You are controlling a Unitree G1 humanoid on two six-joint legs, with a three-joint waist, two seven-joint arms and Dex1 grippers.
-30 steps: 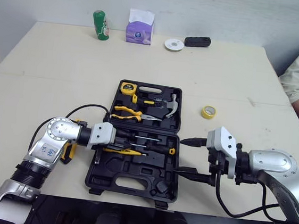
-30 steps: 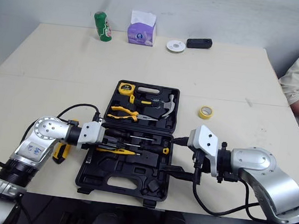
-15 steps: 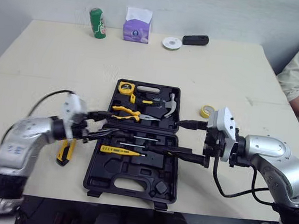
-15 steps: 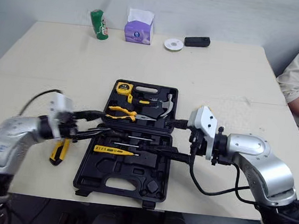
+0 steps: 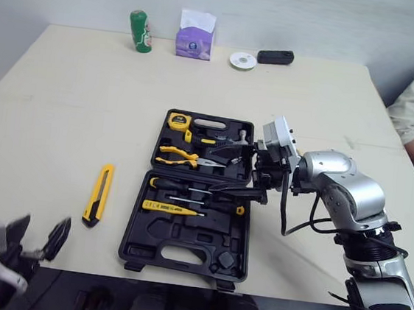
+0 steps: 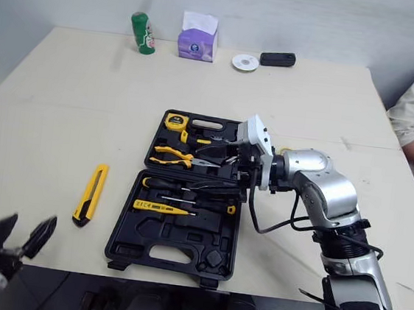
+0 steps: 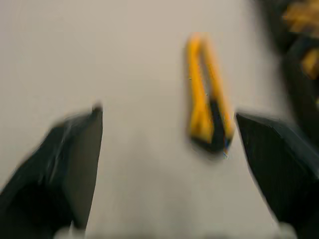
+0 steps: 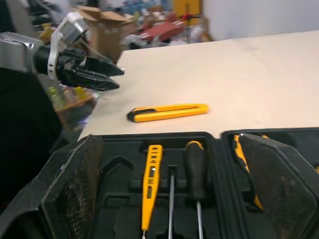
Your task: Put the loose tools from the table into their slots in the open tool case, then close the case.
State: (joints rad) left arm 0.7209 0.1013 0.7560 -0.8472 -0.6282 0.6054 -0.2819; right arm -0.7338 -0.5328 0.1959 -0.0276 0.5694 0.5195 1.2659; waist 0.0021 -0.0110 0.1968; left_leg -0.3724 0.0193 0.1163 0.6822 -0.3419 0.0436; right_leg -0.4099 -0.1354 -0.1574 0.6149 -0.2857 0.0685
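We judged the utility knife light, stiff (slick-sided), best pinched mid-body; our left gripper gaped wide, the right gripper likewise, both empty.

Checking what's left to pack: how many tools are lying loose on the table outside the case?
1: the yellow utility knife, left of the tool case. The right arm may hide others beside the case.

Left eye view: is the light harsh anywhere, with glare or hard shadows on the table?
Left eye view: soft, even light; the table shows no glare, and the utility knife and tool case cast only thin, faint shadows. Right wrist view: the black fingers of the right pincer show dark against the black tool case.
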